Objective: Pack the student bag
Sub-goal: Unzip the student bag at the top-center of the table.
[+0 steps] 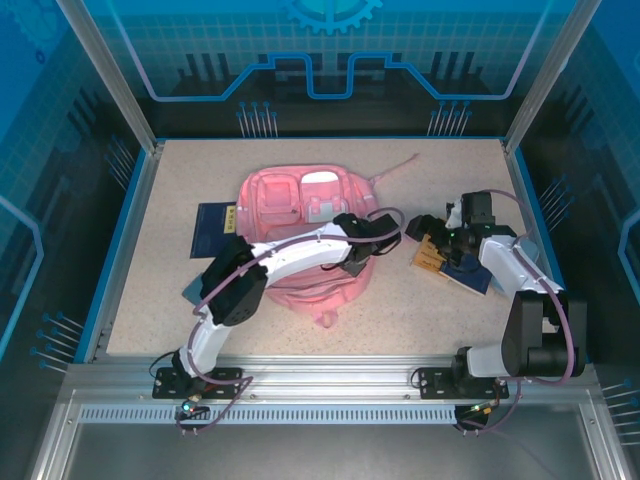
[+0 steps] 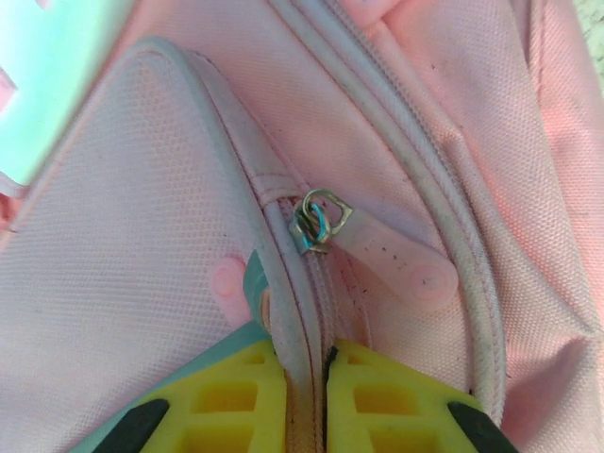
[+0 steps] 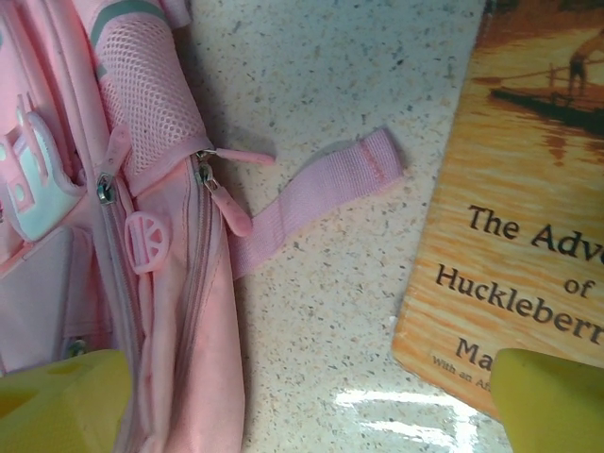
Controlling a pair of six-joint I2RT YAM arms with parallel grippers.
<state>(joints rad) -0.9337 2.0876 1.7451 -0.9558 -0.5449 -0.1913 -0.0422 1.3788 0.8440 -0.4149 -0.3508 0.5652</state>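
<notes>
Bag place: large soft pink fabric student bag (image 1: 280, 205) lies flat in the middle of the speckled beige surface (image 1: 450, 175).
Bag to left tool: left tool (image 2: 305, 363) rests on the bag's near right part. It is narrow, its yellow fingers (image 2: 236, 396) pinching a zip seam ridge, with the pale pink zip pull (image 2: 401, 264) just beyond.
Bag to right tool: right tool (image 3: 302, 401) gapes wide, holding nothing, and spans the bag's right edge and an orange paperback book (image 3: 528, 189).
Bag axis: runs near to far, pockets up.
</notes>
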